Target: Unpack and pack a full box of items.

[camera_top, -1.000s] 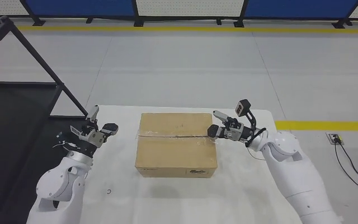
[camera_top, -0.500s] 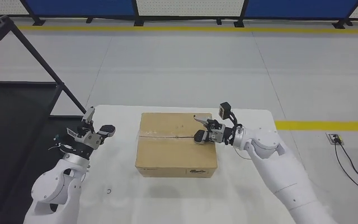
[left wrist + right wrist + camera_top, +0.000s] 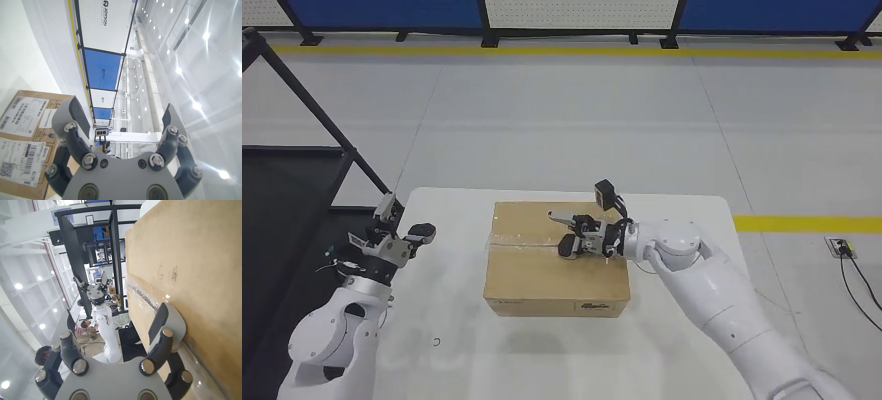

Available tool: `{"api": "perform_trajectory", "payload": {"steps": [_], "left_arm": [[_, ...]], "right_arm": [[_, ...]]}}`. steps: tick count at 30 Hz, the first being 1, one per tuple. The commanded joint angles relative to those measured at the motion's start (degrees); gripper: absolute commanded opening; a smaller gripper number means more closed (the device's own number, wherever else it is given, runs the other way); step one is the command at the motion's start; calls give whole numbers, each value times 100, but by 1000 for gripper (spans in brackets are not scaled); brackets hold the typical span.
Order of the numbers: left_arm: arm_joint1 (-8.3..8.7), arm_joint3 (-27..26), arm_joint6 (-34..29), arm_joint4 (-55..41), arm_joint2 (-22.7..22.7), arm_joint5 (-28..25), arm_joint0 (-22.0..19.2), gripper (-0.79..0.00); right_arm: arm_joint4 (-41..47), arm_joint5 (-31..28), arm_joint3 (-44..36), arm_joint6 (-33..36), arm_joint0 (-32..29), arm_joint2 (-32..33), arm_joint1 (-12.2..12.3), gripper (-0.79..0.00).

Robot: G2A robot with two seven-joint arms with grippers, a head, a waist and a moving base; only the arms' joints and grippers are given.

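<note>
Over the closed cardboard box (image 3: 557, 258) on the table (image 3: 452, 330), the right gripper (image 3: 560, 230) has slid in from the right edge, spread and empty, one finger against the taped top. Beside the box, the left gripper (image 3: 405, 218), spread and empty, has backed away leftward.

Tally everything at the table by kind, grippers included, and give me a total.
Cardboard box: 1
Grippers: 2, the left gripper and the right gripper, both open
Small dark item on the table, too small to identify: 1
Total: 4
</note>
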Motion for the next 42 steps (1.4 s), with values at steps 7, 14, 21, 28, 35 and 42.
{"api": "perform_trajectory", "payload": {"steps": [7, 14, 21, 28, 35, 42], "left_arm": [[20, 2, -352, 100, 97, -150, 150, 0], [32, 95, -627, 141, 224, -241, 188, 0], [26, 146, -662, 273, 461, -283, 195, 0], [20, 162, -571, 168, 475, -386, 289, 0], [23, 143, -466, -4, 344, -495, 463, 0], [11, 123, -290, -254, 236, -604, 595, 0]], "right_arm": [[124, 32, 553, -159, 486, -573, -491, 0], [340, 4, 1135, -175, 829, -953, -969, 0], [544, -204, 1696, -145, 1072, -1132, -1390, 0], [641, -426, 2135, -144, 1234, -1207, -1735, 0], [671, -583, 2545, -141, 1354, -1230, -2028, 0], [706, -485, 3027, -87, 1473, -1180, -2242, 0]]}}
